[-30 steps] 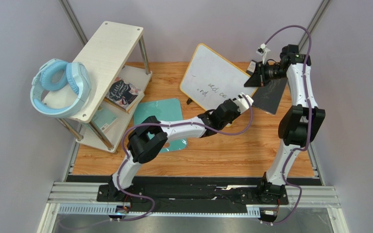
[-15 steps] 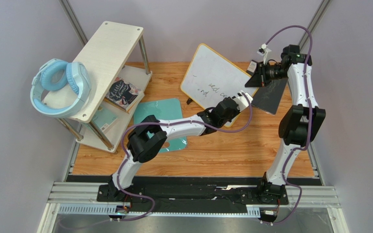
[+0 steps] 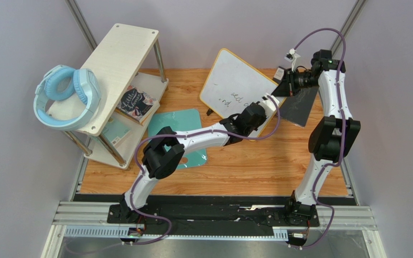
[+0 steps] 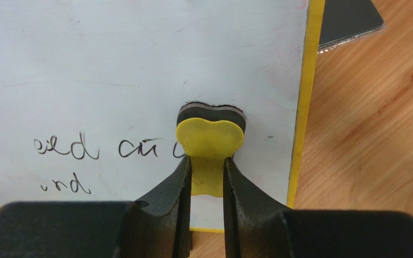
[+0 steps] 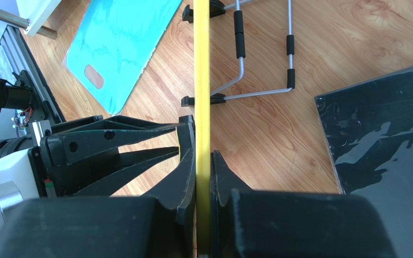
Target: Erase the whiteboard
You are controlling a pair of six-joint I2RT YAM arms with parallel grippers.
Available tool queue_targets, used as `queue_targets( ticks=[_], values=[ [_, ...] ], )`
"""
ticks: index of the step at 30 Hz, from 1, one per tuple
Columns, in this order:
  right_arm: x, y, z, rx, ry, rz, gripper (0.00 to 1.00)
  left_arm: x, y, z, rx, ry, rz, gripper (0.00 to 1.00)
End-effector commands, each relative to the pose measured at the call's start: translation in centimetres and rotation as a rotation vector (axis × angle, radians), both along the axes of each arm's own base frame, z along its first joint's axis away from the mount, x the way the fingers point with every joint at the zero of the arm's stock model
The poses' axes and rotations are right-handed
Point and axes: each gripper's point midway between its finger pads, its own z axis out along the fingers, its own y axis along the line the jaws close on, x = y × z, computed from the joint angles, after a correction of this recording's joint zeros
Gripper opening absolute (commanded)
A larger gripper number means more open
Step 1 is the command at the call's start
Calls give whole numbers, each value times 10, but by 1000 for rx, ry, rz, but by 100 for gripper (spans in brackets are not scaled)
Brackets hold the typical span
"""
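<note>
The whiteboard (image 3: 234, 80) with a yellow frame stands tilted on the wooden table at the back middle. Black handwriting (image 4: 79, 149) remains on its lower left part. My left gripper (image 4: 207, 164) is shut on a yellow eraser (image 4: 210, 137) whose dark pad presses against the board's face, just right of the writing and near the right frame. In the top view the left gripper (image 3: 261, 107) is at the board's lower right. My right gripper (image 5: 203, 161) is shut on the board's yellow edge (image 5: 201, 80), seen edge-on; in the top view it (image 3: 283, 86) holds the board's right side.
A dark grey flat panel (image 3: 299, 105) lies right of the board. A teal cutting board (image 3: 179, 134) lies under the left arm. A white shelf (image 3: 111, 70) with blue headphones (image 3: 66, 97) and books stands at the left. The board's wire stand (image 5: 257, 70) rests on the table behind it.
My left gripper with the eraser has moved up and slightly right along the board's face. The right gripper and the board have stayed in place.
</note>
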Motion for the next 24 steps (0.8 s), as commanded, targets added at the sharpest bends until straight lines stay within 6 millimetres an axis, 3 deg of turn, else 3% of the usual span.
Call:
queue_targets(
  ticks=[1,6,15,24],
  values=[
    [-28,-11,-18,-117,105,24,0,54,49,-5,-19,-10,186,0],
    [-30,-11,-19,-115,106,30,0,65,69,-15,-11,16,233,0],
    [-33,-11,-21,-118,109,40,0,82,93,-10,-9,2,314,0],
    [-35,-10,-22,-118,108,54,0,101,117,-21,1,17,353,0]
  ],
)
